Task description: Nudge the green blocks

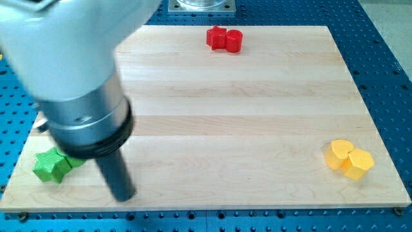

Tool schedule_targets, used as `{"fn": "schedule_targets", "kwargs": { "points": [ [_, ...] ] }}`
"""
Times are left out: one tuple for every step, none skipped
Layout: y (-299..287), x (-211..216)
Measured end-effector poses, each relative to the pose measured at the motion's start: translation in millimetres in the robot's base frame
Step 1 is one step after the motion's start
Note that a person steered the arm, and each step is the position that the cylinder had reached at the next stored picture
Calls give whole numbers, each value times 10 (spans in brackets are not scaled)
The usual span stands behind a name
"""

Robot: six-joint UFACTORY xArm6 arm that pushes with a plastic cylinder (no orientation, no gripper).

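A green star block point(51, 165) lies near the board's bottom left corner. A second green block point(75, 161) peeks out just to its right, mostly hidden behind the arm, so its shape cannot be made out. My tip point(124, 195) rests on the board a little to the right of and below the green blocks, apart from them. The arm's large grey body fills the view's top left.
A red star block point(216, 37) and a red round block point(233, 40) touch each other at the top centre. Two yellow blocks, a heart point(339, 154) and a hexagon point(358, 162), sit together at the right. The wooden board point(244, 129) lies on a blue perforated table.
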State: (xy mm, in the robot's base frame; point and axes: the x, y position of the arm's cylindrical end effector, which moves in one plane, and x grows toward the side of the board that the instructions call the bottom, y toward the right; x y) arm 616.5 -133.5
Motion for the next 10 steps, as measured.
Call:
{"fn": "schedule_targets", "kwargs": {
  "points": [
    [-159, 15],
    [-491, 17],
    [-547, 21],
    [-532, 19],
    [-591, 23],
    [-848, -1],
    [-849, -90],
    [-657, -159],
    [-296, -482],
    [-194, -721]
  ]
}}
